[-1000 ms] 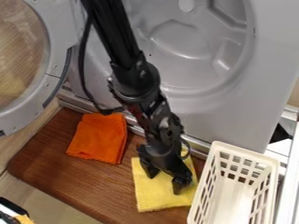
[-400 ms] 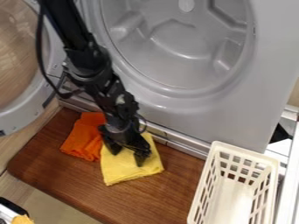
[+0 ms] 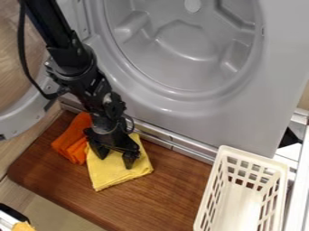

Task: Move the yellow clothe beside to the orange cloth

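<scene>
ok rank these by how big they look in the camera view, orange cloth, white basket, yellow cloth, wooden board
1. Wooden board, largest
2. White basket
3. Yellow cloth
4. Orange cloth, smallest

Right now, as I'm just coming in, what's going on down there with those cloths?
A robot's black gripper is down on the yellow cloth, its two fingers apart. The yellow cloth lies on a brown wooden board, right up against the orange cloth, so the pair already look side by side. A white basket stands over to the right in the picture.
</scene>
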